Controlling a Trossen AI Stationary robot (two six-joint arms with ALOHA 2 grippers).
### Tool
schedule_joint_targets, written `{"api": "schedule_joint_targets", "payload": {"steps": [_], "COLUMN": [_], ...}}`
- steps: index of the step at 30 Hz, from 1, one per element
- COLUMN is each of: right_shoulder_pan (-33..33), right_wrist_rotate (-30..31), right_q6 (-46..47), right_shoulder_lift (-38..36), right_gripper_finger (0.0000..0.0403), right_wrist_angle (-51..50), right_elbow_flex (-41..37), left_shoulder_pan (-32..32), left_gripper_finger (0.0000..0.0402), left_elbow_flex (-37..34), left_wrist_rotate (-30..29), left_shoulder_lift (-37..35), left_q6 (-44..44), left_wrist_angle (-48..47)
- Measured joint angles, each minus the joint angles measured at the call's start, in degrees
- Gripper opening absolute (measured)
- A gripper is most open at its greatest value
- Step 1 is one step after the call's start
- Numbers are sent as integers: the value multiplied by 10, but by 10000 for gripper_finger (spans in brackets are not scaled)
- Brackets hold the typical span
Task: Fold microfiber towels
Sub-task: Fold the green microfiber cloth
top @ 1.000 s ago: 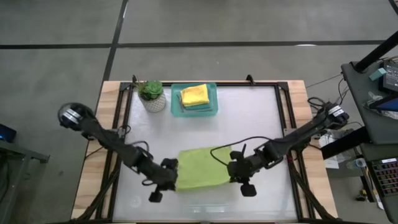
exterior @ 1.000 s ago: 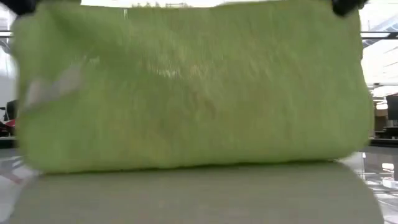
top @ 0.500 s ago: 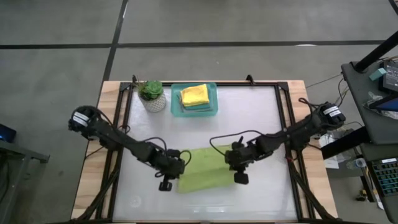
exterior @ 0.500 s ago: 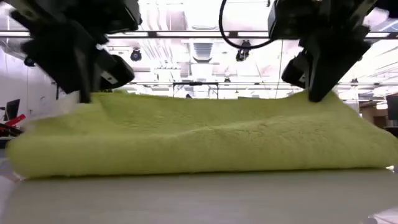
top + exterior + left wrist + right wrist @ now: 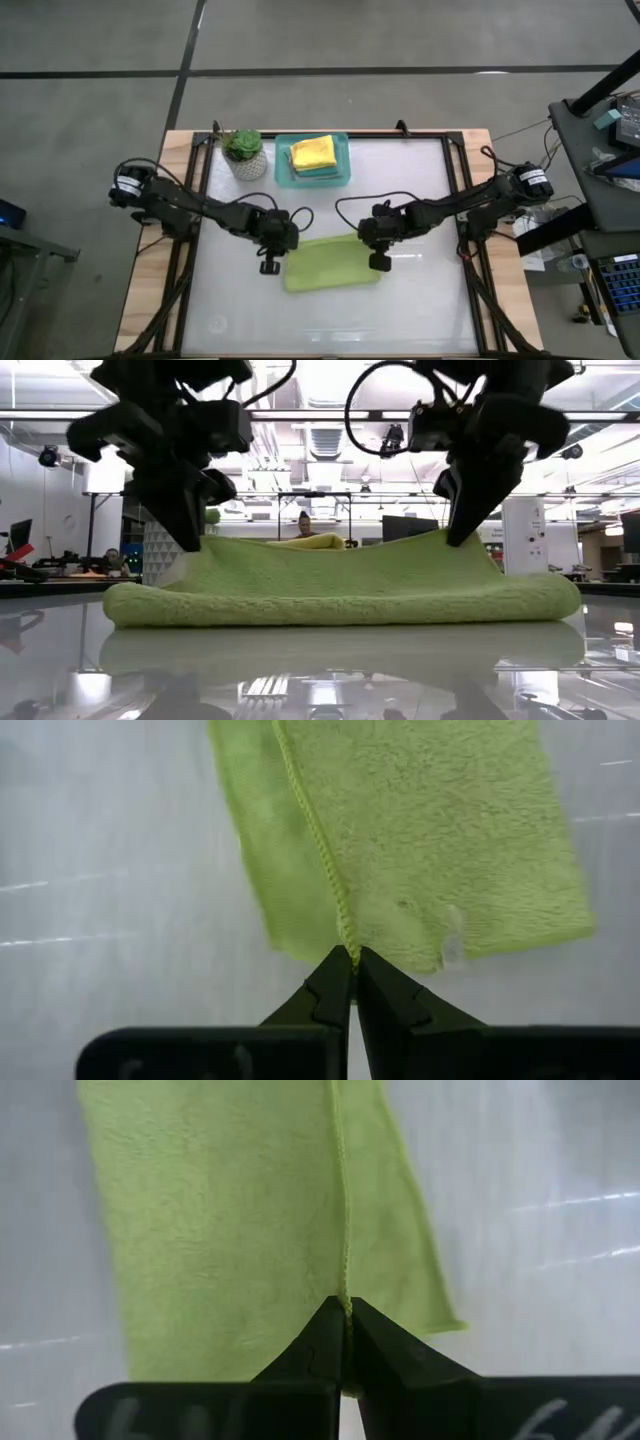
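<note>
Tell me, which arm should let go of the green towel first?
Neither clearly, I think. The left gripper and the right gripper each pinch a far corner of the lime green towel, jaws shut on its hem, mirrored. The top layer already lies over the bottom one, so both could probably release together.

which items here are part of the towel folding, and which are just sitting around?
In the job:
- lime green towel, folded over, a corner pinched by each gripper
- left gripper, shut on its edge
- right gripper, shut on its edge

Lying about:
- yellow towel, on a teal one in the teal tray
- potted plant, beside the tray
</note>
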Motion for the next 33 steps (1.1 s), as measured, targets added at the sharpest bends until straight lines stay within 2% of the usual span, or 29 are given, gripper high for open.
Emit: {"api": "schedule_joint_targets", "payload": {"steps": [8, 15, 21, 27, 30, 33], "right_shoulder_pan": [-32, -35, -35, -36, -36, -36], "right_wrist_rotate": [1, 0, 0, 0, 0, 0], "right_q6": [-17, -17, -10, -18, -31, -47], "right_shoulder_lift": [0, 0, 0, 0, 0, 0], "right_gripper_finger": [8, 9, 18, 56, 73, 86], "right_wrist_angle": [-5, -5, -11, -11, -14, -4], "right_elbow_flex": [-2, -2, -2, 5, 8, 9], "left_shoulder_pan": [38, 42, 43, 44, 44, 44], "left_gripper_finger": [0, 3, 62, 137, 157, 160], "left_elbow_flex": [-6, -6, -6, -6, -6, -9], "left_wrist_rotate": [-7, -7, -16, -76, -86, -86], "left_shoulder_lift": [1, 1, 1, -1, -8, -10], "left_q6": [31, 33, 33, 41, 55, 53], "left_wrist_angle": [2, 4, 26, 0, -28, -49]}}
